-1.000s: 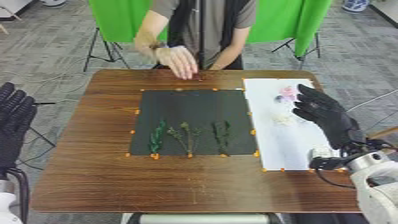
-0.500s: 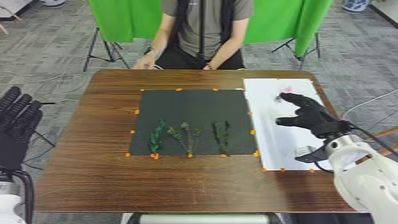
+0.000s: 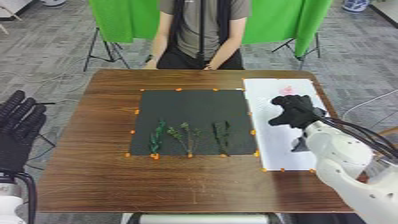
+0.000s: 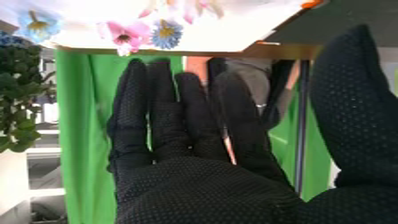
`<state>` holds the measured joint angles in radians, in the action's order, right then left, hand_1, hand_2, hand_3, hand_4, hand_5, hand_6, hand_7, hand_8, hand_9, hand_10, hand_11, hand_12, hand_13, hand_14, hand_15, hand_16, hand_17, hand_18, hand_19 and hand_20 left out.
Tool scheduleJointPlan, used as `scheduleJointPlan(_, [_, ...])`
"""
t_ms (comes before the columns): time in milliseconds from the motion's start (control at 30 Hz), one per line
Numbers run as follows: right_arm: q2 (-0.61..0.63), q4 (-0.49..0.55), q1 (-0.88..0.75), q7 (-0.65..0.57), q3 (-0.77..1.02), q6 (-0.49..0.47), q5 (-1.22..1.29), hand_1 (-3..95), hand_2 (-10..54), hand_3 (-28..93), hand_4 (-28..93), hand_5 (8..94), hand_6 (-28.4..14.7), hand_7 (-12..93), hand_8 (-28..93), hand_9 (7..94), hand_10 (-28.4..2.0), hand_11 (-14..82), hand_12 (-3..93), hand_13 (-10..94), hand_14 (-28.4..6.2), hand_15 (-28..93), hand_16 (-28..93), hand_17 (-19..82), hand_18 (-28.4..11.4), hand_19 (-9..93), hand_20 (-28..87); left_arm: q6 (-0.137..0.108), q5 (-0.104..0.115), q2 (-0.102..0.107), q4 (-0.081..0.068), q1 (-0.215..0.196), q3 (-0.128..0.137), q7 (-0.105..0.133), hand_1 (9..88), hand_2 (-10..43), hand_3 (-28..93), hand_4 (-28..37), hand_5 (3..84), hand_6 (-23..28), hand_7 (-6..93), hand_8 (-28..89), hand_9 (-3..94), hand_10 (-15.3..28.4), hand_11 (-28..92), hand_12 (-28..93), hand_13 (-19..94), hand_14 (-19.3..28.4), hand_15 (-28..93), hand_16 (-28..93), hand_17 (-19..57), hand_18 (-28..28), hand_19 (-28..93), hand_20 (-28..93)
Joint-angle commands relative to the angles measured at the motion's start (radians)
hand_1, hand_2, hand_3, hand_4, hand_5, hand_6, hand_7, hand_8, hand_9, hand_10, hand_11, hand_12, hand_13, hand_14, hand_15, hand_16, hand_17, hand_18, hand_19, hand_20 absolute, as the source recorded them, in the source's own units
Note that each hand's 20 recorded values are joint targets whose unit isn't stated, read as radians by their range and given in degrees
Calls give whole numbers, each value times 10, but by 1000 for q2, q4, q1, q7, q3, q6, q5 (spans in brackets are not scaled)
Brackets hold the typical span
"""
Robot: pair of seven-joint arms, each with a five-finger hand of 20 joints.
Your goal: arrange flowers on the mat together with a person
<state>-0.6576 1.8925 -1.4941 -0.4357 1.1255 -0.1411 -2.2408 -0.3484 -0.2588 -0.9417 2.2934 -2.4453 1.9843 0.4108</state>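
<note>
My right hand (image 3: 296, 111) is over the white sheet (image 3: 286, 159) on the right of the table in the head view. In the right wrist view, my right hand (image 4: 204, 187) has its fingers extended, thumb apart, nothing held. A pink flower (image 4: 126, 34), a blue flower (image 4: 166, 34) and a paler blue one (image 4: 37, 26) lie on the white sheet. Pink blossoms (image 3: 287, 90) show beyond the hand in the head view. Three green stems, one leafy (image 3: 156, 137), one branching (image 3: 187, 137) and one slim (image 3: 221, 136), lie on the dark mat (image 3: 191, 107). My left hand (image 3: 19, 125) is open, left of the table.
The brown table (image 3: 107, 182) surrounds the mat, with orange markers along the edges of mat and sheet. A person sits at the table's far side, in front of a green cloth (image 3: 124, 22).
My right hand has moved inward over the white sheet from its right side. The person's hand has withdrawn from above the far part of the table. My left hand has shifted slightly.
</note>
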Motion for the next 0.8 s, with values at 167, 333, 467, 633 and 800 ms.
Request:
scheduleJointPlan(167, [-8,-66,39,29,-7,-190,-23,414,-95,696,-283,388,-28,176,-110,418,-149,163,233,305,-137,503,268,141,-196,676,411,2,17,-8,-7,-10,-16,-15,264,118,727,-283,423,75,134,-96,335,144,168,81,235,151,269,-59,-49,115,285,100])
scheduleJointPlan(333, [-7,-83,35,16,-44,-137,-44,393,-95,755,-283,358,-35,203,-98,411,-147,219,267,292,-138,536,277,137,-186,674,422,5,35,-17,-7,-16,-25,-5,264,118,729,-283,427,79,135,-96,335,146,168,82,235,146,265,-60,-47,114,287,101])
scheduleJointPlan(467, [-6,-92,33,14,-73,-69,-52,471,-95,787,-281,395,-14,275,-128,489,-110,342,283,356,-122,598,289,167,-178,685,415,3,39,-21,-8,-14,-31,-2,264,118,728,-283,428,81,134,-94,336,148,170,83,236,143,265,-61,-46,113,289,100])
scheduleJointPlan(633, [-11,-95,37,29,-74,-85,-17,535,-95,784,-281,429,13,298,-160,547,-86,315,348,428,-106,646,497,197,-183,708,439,7,79,-28,-8,-18,-20,6,265,118,729,-283,430,83,133,-94,336,150,171,83,237,143,263,-63,-44,112,288,100])
scheduleJointPlan(800, [0,-56,21,50,-51,-56,6,610,-95,752,-275,462,19,298,-160,606,-65,211,447,474,-90,655,614,231,-182,721,469,5,85,-29,-8,-15,-14,7,264,118,731,-283,431,84,133,-94,336,151,170,83,238,142,263,-64,-43,111,290,100])
